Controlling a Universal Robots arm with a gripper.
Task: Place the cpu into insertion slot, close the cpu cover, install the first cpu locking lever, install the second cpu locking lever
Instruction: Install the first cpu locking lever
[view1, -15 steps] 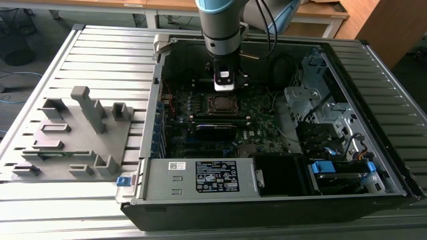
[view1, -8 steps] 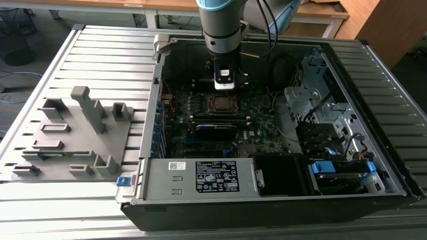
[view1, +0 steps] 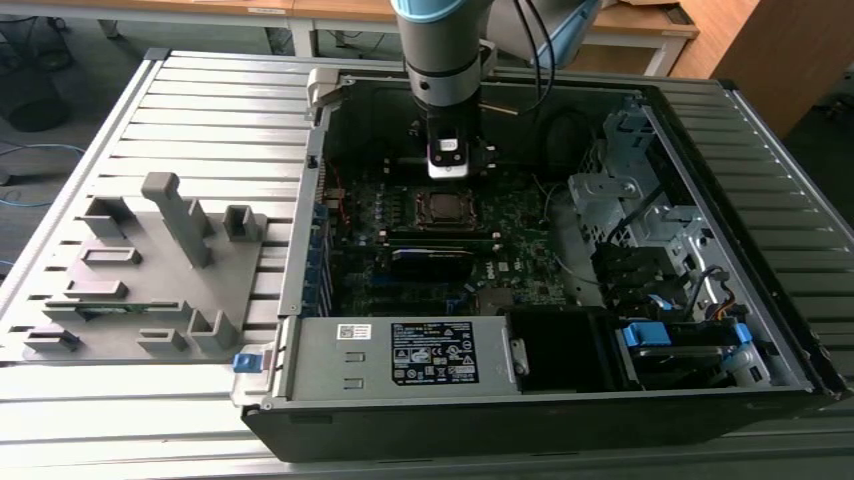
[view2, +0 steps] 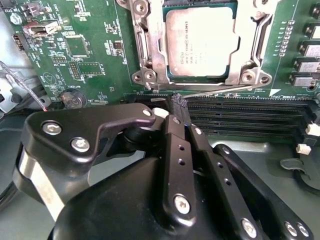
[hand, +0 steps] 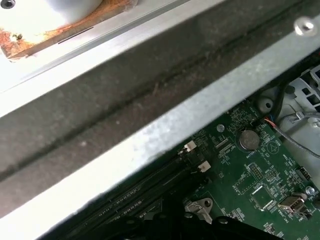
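So the slatted metal table (view1: 200, 110) has an open PC case (view1: 534, 430) lying on it, and the arm (view1: 443, 50) reaches straight down into it in the exterior view. A grey parts fixture (view1: 147, 290) sits on the table toward the exterior view's left, well apart from the action. Inside the case is the green motherboard (view2: 90, 60), with a row of long black memory slots (view2: 250, 117) just beside the insertion slot (view1: 441, 207).

The cpu (view2: 202, 42) is already sitting flat in that socket, dull silver top facing up. The cpu cover (view2: 151, 50) is down over it, the silvery frame lying around the chip's edges. A thin wire locking lever (view2: 225, 90) runs along the socket's edge on the memory slot side.

The gripper (view2: 179, 104) hangs right there with its fingers pressed together, tips at the end of that lever. Honestly can't tell if the wire is actually pinched between them or just touched.
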